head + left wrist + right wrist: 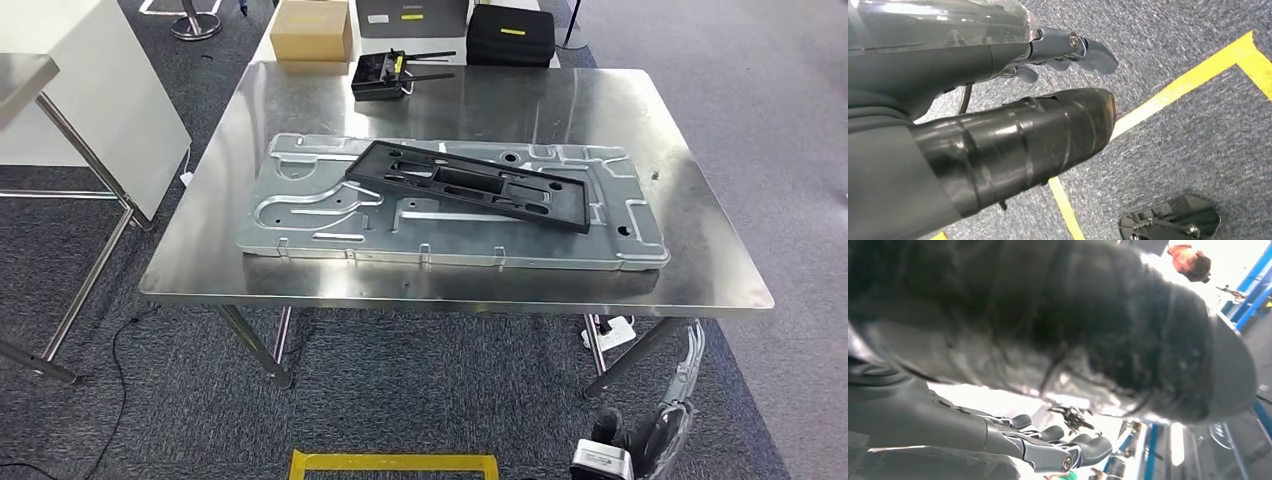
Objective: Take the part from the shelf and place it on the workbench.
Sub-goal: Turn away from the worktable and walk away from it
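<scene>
A long black plastic frame part (pixel 470 185) lies slantwise on a silver stamped metal panel (pixel 300 215), which rests flat on the steel workbench (pixel 700 230). My right arm hangs low at the bench's near right corner, its hand (pixel 604 460) below the tabletop. In the right wrist view that hand (pixel 948 425) holds nothing, with its dark fingers (pixel 1083 447) stretched out apart from the blurred thumb (pixel 1073 330). My left hand (pixel 948 75) hangs over the carpet with nothing in it, its fingers (pixel 1083 50) apart from the thick thumb (pixel 1023 140).
At the bench's far edge sit a black tray with rods (pixel 385 75), a cardboard box (pixel 312 30) and a black case (pixel 510 35). A white table (pixel 90 90) stands to the left. Yellow floor tape (pixel 393 462) lies in front. A person (pixel 1190 260) stands by blue framing.
</scene>
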`<state>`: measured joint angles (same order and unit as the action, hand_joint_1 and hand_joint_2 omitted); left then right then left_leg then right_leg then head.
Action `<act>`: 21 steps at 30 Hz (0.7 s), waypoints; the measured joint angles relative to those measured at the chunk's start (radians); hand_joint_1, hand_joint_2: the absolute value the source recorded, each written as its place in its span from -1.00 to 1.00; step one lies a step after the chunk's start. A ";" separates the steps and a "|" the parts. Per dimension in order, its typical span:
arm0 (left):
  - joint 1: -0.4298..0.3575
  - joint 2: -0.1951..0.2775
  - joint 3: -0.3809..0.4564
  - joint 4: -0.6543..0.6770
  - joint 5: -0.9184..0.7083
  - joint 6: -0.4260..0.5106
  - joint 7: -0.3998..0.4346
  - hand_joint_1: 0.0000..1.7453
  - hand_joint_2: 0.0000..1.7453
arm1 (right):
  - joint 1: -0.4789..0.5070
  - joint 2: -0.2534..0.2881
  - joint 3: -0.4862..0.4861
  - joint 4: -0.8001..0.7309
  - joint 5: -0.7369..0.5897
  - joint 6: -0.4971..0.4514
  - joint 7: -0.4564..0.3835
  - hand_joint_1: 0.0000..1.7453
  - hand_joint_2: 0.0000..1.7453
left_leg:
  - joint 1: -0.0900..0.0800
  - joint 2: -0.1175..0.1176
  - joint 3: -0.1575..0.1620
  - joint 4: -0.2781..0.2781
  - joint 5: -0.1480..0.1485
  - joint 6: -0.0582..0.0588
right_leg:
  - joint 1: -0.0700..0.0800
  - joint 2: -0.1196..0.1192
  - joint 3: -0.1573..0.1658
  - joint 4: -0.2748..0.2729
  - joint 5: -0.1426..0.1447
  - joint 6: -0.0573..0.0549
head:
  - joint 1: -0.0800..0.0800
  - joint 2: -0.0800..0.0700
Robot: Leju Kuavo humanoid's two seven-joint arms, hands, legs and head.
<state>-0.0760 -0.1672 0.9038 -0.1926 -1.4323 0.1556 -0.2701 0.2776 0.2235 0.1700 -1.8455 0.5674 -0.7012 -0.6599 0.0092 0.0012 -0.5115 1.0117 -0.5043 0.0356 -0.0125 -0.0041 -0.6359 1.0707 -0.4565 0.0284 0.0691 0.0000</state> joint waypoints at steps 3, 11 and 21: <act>0.000 0.000 0.000 0.000 0.000 0.000 -0.001 -1.00 -1.00 | 0.004 -0.004 -0.002 -0.002 -0.019 0.000 0.007 -1.00 -1.00 | -0.004 0.004 -0.026 0.001 0.022 0.014 | -0.001 0.001 -0.056 0.167 -0.126 0.007 | 0.000 0.000; 0.002 -0.002 0.000 0.000 0.000 0.000 -0.005 -1.00 -1.00 | 0.010 -0.006 -0.009 -0.013 -0.033 0.000 0.005 -1.00 -1.00 | -0.015 0.006 -0.073 0.005 0.065 0.000 | 0.023 -0.001 0.141 -0.061 -0.066 -0.037 | 0.000 0.000; 0.003 -0.002 0.000 0.000 -0.003 -0.001 -0.017 -1.00 -1.00 | 0.016 -0.006 -0.019 -0.018 -0.049 0.000 0.005 -1.00 -1.00 | 0.004 0.004 -0.127 0.246 -0.090 -0.054 | 0.010 -0.011 0.068 -0.082 0.009 -0.053 | -0.002 0.000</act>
<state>-0.0734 -0.1687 0.9041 -0.1926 -1.4351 0.1545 -0.2872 0.2933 0.2174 0.1513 -1.8639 0.5180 -0.7010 -0.6554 0.0131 0.0049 -0.6389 1.2574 -0.5948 -0.0188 -0.0028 -0.0147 -0.5682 0.9886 -0.4475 -0.0248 0.0668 0.0000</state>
